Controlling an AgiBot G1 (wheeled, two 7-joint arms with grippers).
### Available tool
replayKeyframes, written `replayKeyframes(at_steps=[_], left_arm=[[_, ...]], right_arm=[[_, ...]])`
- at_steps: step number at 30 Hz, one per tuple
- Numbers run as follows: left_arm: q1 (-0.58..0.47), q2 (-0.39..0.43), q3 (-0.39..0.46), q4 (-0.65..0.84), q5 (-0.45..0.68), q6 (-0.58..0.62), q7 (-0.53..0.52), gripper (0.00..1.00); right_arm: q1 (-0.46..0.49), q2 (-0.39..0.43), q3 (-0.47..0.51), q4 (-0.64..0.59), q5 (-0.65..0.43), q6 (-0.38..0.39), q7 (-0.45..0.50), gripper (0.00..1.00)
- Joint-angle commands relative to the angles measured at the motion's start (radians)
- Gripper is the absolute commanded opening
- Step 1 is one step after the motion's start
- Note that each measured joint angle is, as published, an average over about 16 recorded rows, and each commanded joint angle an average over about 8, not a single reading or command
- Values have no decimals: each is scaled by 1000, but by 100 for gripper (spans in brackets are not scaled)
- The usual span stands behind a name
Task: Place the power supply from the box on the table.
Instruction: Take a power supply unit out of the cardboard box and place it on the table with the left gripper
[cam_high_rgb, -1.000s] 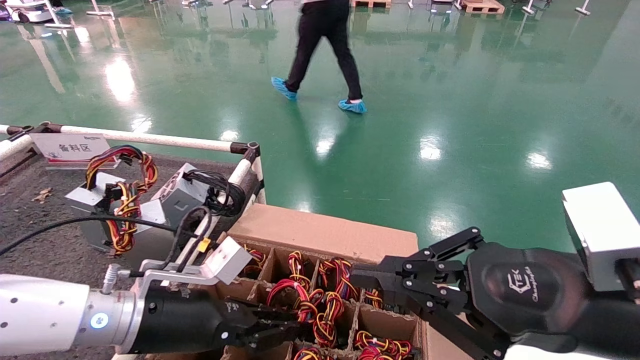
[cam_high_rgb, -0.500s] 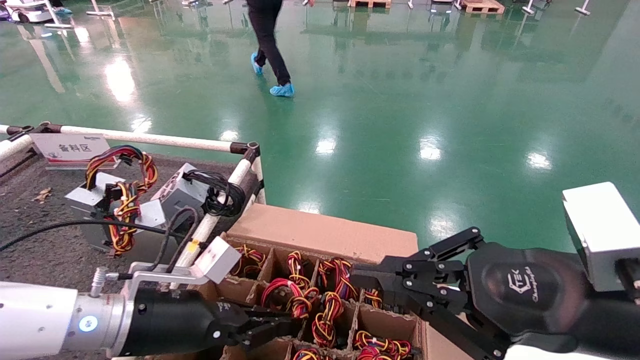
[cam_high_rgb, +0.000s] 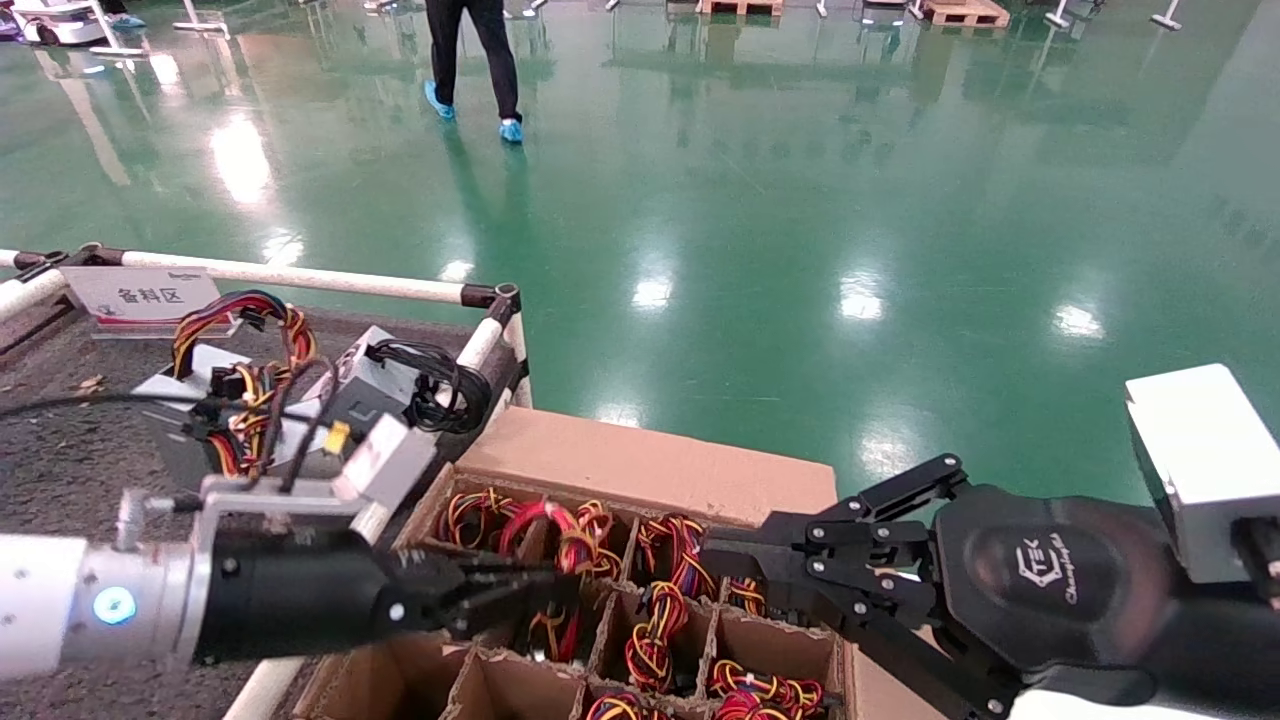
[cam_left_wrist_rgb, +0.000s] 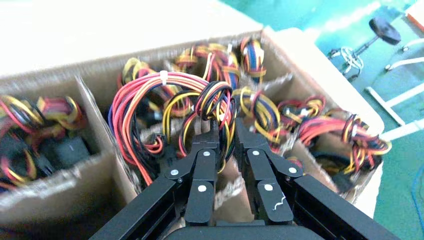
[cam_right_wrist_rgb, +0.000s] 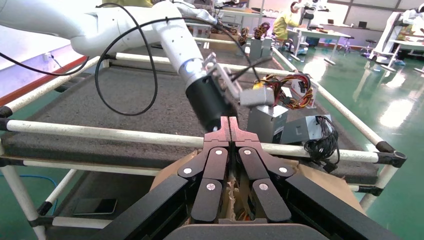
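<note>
My left gripper (cam_high_rgb: 558, 586) reaches into the brown cardboard box (cam_high_rgb: 650, 465) and is shut on the looped red, yellow and black wire bundle of the power supply (cam_high_rgb: 538, 525). In the left wrist view the jaws (cam_left_wrist_rgb: 226, 126) pinch a twisted strand of that bundle (cam_left_wrist_rgb: 150, 95) above a cell wall of the box (cam_left_wrist_rgb: 50, 175). The grey body of the power supply is hidden in its cell. My right gripper (cam_high_rgb: 715, 560) hangs shut and empty over the right side of the box; its closed tips (cam_right_wrist_rgb: 229, 122) point toward the table (cam_right_wrist_rgb: 125, 95).
Three grey units stand on the dark speckled table (cam_high_rgb: 80, 500), one with coloured wires (cam_high_rgb: 200, 400), one with a coiled black cable (cam_high_rgb: 400, 385). A white pipe rail (cam_high_rgb: 300, 280) edges the table beside the box. Several other wire bundles (cam_high_rgb: 650, 640) fill neighbouring cells. A person (cam_high_rgb: 470, 50) walks far off.
My left gripper has moved up and to the left with the wire bundle in it, drawing the red loop higher out of its cell. The person has walked away to the left.
</note>
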Motion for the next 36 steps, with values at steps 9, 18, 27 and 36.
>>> replayKeyframes(at_steps=[9, 18, 27, 36], left_arm=[[-52, -11, -79, -5, -58, 14, 77, 0], [-129, -10, -154, -11, -107, 38, 168, 0], [-236, 10, -191, -20, -117, 64, 212, 0], [-354, 41, -209, -28, -61, 60, 245, 0]], right_arm=[[0, 0, 0, 0, 0, 0, 0, 0], [0, 0, 0, 0, 0, 0, 0, 0], [0, 0, 0, 0, 0, 0, 0, 0], [0, 0, 0, 0, 0, 0, 0, 0]])
